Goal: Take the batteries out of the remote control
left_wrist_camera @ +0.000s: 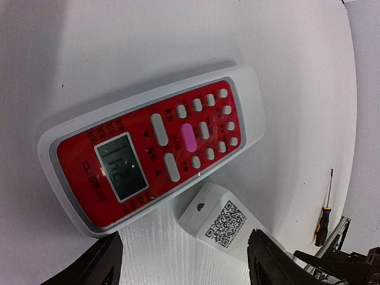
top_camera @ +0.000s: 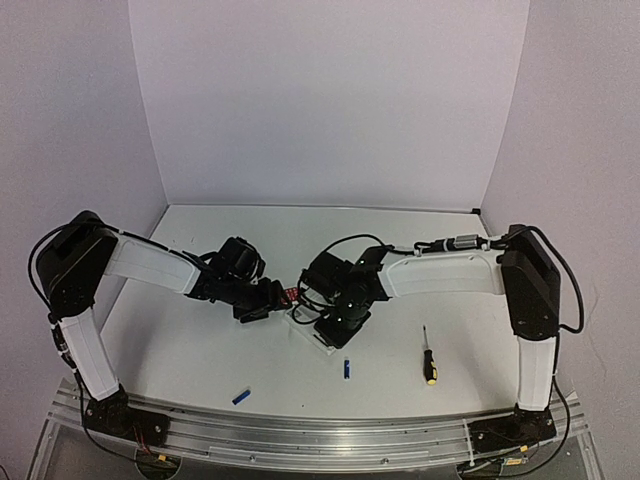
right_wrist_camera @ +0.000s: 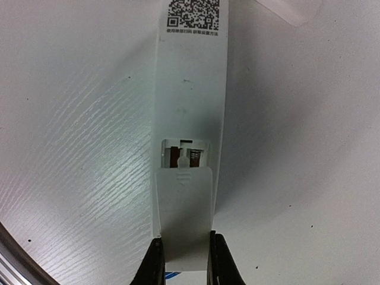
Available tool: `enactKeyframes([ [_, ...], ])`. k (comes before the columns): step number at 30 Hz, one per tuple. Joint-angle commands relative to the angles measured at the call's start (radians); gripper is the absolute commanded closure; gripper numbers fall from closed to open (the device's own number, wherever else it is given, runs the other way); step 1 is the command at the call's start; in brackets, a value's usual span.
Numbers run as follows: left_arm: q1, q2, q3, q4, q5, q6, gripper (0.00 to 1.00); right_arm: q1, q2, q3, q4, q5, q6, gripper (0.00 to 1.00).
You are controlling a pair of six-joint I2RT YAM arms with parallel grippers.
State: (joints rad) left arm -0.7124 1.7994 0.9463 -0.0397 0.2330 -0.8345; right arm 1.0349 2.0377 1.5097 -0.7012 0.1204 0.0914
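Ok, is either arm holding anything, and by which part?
The right arm's fingers pinch the white remote's battery cover, slid partly off. The left fingers are open, holding nothing.

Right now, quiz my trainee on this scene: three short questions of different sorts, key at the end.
1. True or false: two blue batteries lie loose on the table.
2. The right gripper is shut on: A) a battery, B) the battery cover, C) nothing.
3. Which side of the remote control faces up?
Key: 1 true; 2 B; 3 the back, with its QR sticker.
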Motion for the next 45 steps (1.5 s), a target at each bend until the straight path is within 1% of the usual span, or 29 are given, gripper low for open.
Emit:
enactKeyframes([
  [1,0.002,0.024,-0.004,0.036,-0.002,0.001,0.28,0.007,0.033,0.049,-0.026,0.006,0.022,0.90],
  [17,0.002,0.047,-0.008,0.073,-0.005,-0.012,0.28,0.009,0.077,0.089,-0.048,0.034,0.044,0.84],
  [25,0.001,0.054,-0.005,0.074,-0.001,-0.017,0.28,0.010,0.091,0.098,-0.054,0.019,0.047,0.82],
  [45,0.001,0.061,-0.009,0.070,-0.005,-0.024,0.29,0.023,0.071,0.086,-0.086,0.014,0.045,0.80],
])
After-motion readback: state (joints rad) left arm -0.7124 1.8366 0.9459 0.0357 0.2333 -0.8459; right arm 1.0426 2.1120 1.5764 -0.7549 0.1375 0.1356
